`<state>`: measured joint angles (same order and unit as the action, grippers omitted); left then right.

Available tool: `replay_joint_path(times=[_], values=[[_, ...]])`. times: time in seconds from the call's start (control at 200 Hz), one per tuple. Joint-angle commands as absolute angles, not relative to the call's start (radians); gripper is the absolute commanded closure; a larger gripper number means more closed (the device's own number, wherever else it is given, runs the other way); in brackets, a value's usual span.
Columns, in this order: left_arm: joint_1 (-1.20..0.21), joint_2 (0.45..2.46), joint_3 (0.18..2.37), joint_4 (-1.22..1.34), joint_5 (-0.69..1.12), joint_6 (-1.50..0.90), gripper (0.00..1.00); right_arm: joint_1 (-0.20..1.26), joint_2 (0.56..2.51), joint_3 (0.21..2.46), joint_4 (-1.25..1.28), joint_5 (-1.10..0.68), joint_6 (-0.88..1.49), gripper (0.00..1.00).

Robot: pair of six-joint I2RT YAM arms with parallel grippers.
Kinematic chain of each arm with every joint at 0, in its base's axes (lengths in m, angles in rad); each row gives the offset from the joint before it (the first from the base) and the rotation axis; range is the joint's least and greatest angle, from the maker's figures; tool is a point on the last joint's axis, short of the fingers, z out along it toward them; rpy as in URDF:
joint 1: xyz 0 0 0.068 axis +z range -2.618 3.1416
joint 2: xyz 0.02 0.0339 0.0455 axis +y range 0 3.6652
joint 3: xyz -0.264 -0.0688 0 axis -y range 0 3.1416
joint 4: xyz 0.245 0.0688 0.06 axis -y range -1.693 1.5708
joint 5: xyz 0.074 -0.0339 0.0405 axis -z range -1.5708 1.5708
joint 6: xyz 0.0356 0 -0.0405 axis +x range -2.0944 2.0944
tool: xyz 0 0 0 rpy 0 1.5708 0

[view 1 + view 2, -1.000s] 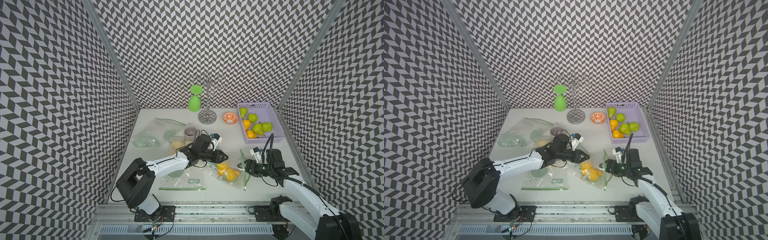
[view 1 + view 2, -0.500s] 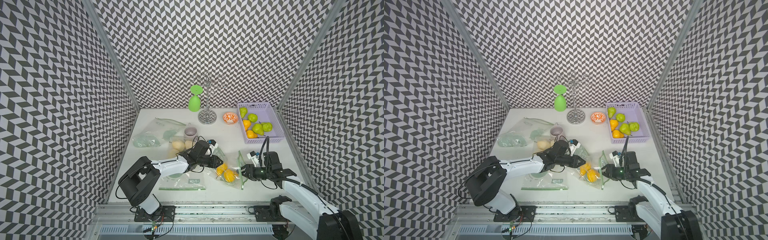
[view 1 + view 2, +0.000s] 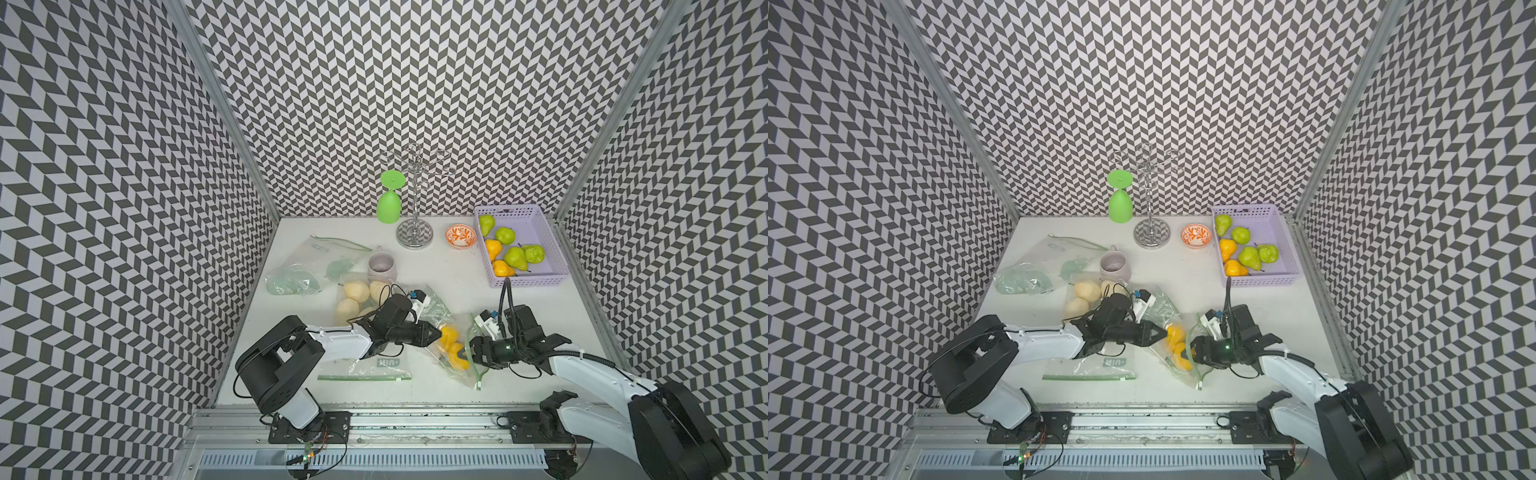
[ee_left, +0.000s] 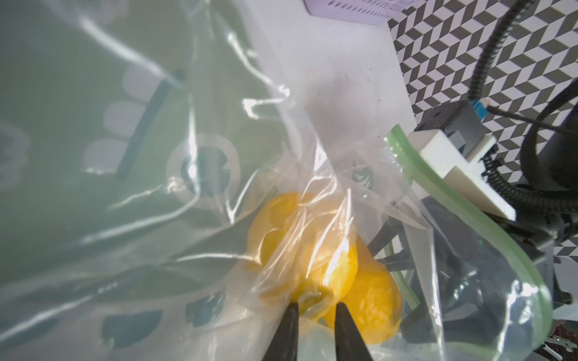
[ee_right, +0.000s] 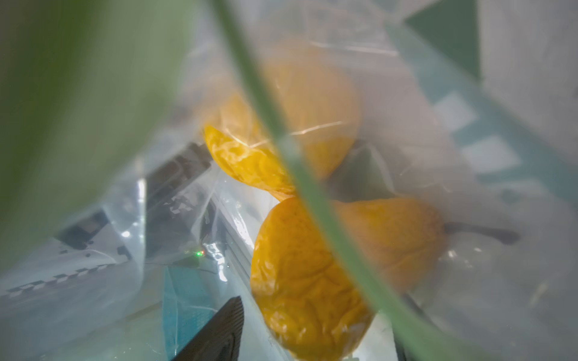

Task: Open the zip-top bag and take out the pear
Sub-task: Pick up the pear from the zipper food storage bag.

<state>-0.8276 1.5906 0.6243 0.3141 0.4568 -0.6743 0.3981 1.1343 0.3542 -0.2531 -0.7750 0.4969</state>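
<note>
Extraction step: left gripper (image 4: 316,305) was closing on film of zip-top bag (image 3: 437,308), near centre; right gripper (image 3: 464,354), jaws apart, sat in open mouth beside yellow pear (image 5: 297,281) inside. Next: close on pear, withdraw rightward.

Clear zip-top bag (image 3: 443,362), crumpled, lies on its side at the worktop's (image 3: 457,282) 5 o'clock, its green zip mouth (image 3: 476,370) gaping toward 3 o'clock. Two wrinkled yellow-orange pears (image 3: 450,335) sit inside, touching.
</note>
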Motion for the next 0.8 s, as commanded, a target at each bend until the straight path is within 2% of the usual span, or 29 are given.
replay_joint_path(times=[0.0, 0.135, 0.26, 0.305, 0.431, 0.506, 0.796], values=[[-0.855, 1.627, 0.591, 0.314, 0.454, -0.686, 0.77, 0.432, 1.157, 0.348, -0.158, -0.754, 0.514, 0.18], [-0.874, 1.648, 0.559, 0.369, 0.463, -0.714, 0.78, 0.475, 1.193, 0.355, -0.125, -0.746, 0.523, 0.13], [-0.877, 1.654, 0.54, 0.403, 0.473, -0.726, 0.79, 0.488, 1.242, 0.363, -0.12, -0.713, 0.525, 0.13], [-0.876, 1.651, 0.537, 0.405, 0.474, -0.724, 0.79, 0.487, 1.249, 0.371, -0.126, -0.693, 0.527, 0.16], [-0.869, 1.636, 0.536, 0.385, 0.474, -0.71, 0.79, 0.486, 1.213, 0.407, -0.164, -0.642, 0.539, 0.34], [-0.856, 1.626, 0.528, 0.375, 0.473, -0.702, 0.79, 0.486, 1.178, 0.429, -0.209, -0.618, 0.536, 0.41], [-0.758, 1.626, 0.517, 0.365, 0.48, -0.67, 0.79, 0.478, 1.045, 0.548, -0.497, -0.509, 0.479, 0.42]])
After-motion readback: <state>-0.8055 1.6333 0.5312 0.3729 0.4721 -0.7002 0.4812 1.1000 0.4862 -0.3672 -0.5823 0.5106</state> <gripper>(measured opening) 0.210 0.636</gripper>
